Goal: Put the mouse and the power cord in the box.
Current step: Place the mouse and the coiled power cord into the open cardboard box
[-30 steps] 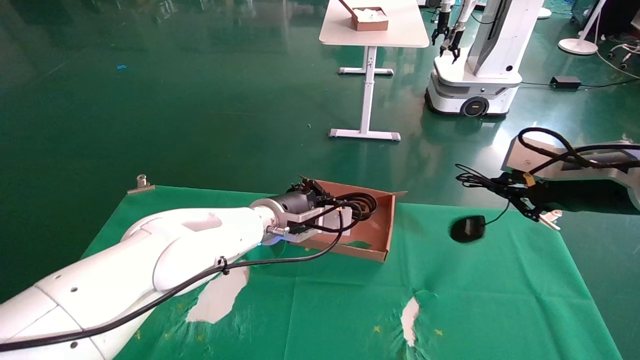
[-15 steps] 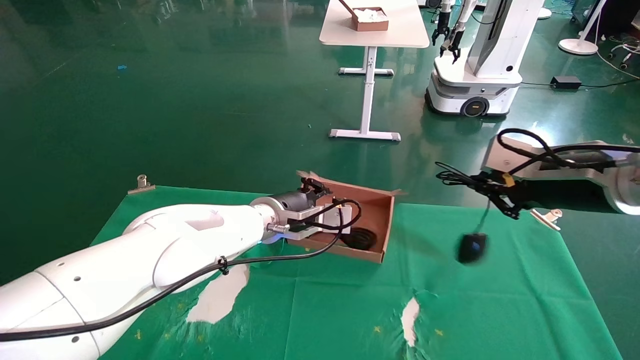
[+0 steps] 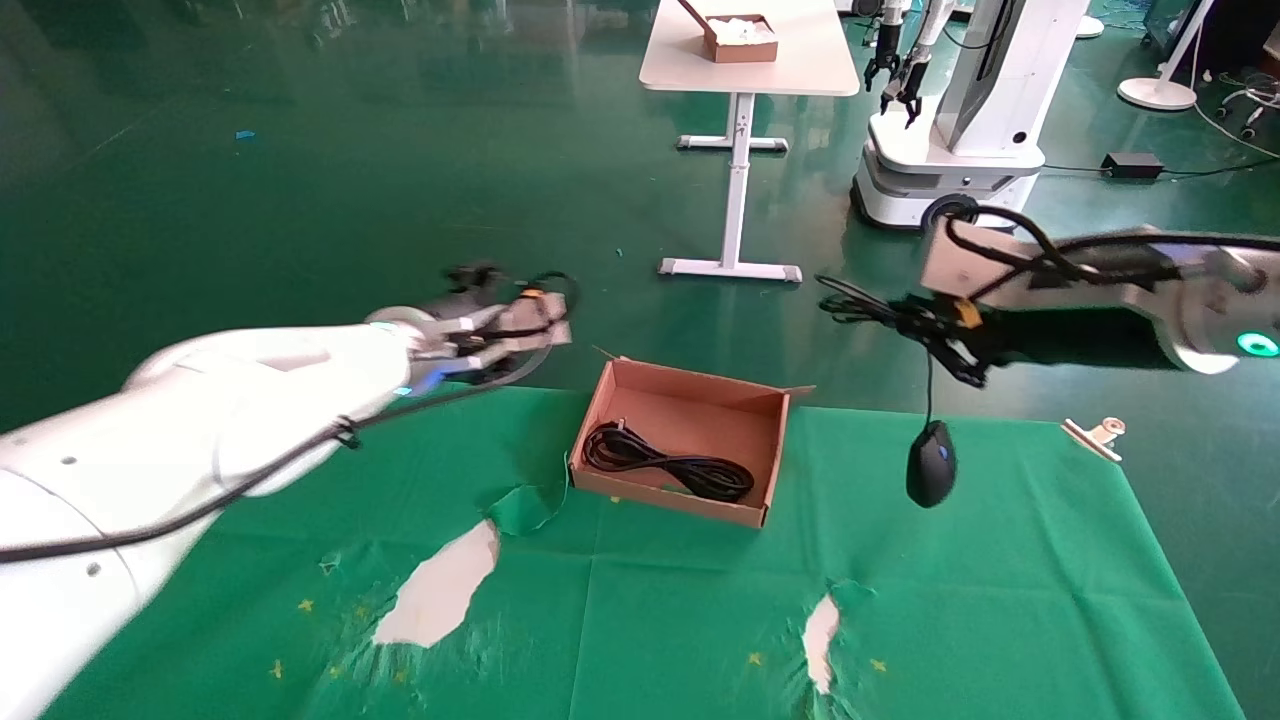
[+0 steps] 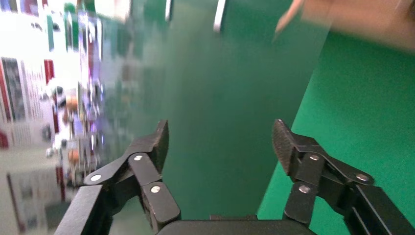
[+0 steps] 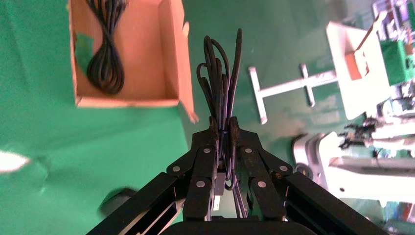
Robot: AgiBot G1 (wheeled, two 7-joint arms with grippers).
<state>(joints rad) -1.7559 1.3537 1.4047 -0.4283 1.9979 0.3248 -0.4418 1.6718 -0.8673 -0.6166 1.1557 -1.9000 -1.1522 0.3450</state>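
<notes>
Head camera looks down over the box [image 3: 690, 440]; right wrist camera shares it from above

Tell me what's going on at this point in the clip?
The power cord already lies coiled inside the box on the green-covered table. The left gripper is open and empty, off the box's left side. The right gripper is shut on the bundled mouse cable, and the mouse dangles from it, right of the box, not yet over it.

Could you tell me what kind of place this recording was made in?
Probably a robotics lab or test hall: a glossy green floor, a second white wheeled robot standing behind, and a white desk bearing a small brown box.
</notes>
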